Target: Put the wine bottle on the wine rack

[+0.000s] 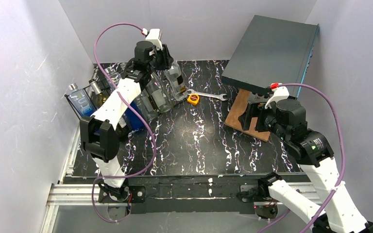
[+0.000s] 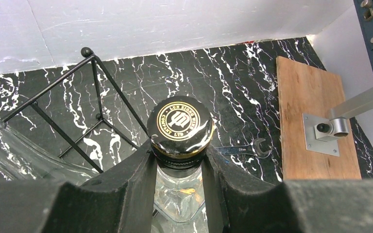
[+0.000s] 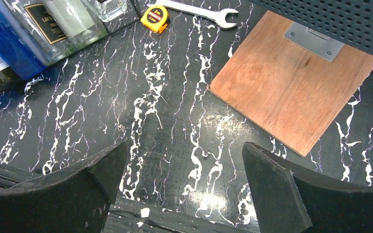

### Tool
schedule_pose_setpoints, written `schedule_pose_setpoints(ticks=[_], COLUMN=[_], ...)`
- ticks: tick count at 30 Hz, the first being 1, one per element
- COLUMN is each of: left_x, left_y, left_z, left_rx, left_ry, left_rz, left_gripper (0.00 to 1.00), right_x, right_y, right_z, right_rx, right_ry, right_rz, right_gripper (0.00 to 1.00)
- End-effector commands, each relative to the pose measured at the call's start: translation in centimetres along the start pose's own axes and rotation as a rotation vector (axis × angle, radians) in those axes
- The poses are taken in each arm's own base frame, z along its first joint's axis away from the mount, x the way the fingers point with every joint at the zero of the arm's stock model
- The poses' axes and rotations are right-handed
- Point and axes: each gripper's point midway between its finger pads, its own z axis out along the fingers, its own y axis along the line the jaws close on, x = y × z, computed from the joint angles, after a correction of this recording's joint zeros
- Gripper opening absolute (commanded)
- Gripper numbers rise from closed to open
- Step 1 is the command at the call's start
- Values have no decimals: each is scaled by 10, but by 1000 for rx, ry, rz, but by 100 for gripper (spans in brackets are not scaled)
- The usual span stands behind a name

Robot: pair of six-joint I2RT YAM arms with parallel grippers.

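- The left hand [image 2: 179, 167] is clamped on the neck of the clear glass wine bottle [image 1: 175, 80], just under its black cap printed with a gold round emblem [image 2: 180, 127].
- The bottle stands roughly upright at the back left of the black, white-veined marble counter [image 1: 199, 145]. Whether its base touches the counter cannot be told.
- The black thin-wire wine rack [image 2: 96, 87] is just beside the bottle on its left, and its end frame with a ball-tipped corner shows in the left wrist view.
- The rack is crowded: a clear square bottle with a pale label [image 1: 80, 101], a blue bottle [image 1: 134, 119] and further clear glass bottles [image 1: 154, 99] lie packed against one another. The nearest sits right next to the held bottle.
- The left arm's white forearm crosses over these bottles and hides part of the rack from above.
- A small yellow-and-orange tape measure [image 1: 193, 99] and a silver open-ended spanner [image 1: 207, 94] lie on the counter just right of the bottle's base.
- Farther right, a brown wooden board [image 1: 238, 114] carries a metal bracket [image 2: 323, 133] holding a tilted dark grey box [image 1: 272, 48].
- The right hand [image 3: 184, 187] has its jaws spread wide and holds nothing. It hangs over bare counter near the board's edge, well apart from the bottle.
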Motion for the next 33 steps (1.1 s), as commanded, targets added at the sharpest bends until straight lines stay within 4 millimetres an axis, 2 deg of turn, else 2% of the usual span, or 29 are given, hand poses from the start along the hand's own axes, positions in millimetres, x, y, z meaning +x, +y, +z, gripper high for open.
schedule_pose_setpoints(ticks=[1,12,18,33], left_x=[-86,-68,-60,-22], left_y=[-28,-5,6,18], left_z=[-31,-8,-3,12], left_rx=[100,95,86,69], left_ry=[-223,-149,-125,2], left_rz=[-29,-102,-114,-182], left_gripper=[0,0,0,0], right_x=[-8,-4,-4,0], right_y=[3,2,0,2], right_z=[2,5,6,17], right_rx=[-14,-10,1,-6], right_ry=[-35,-23,-20,5], right_rz=[2,-2,-12,-16], right_gripper=[98,98,98,98])
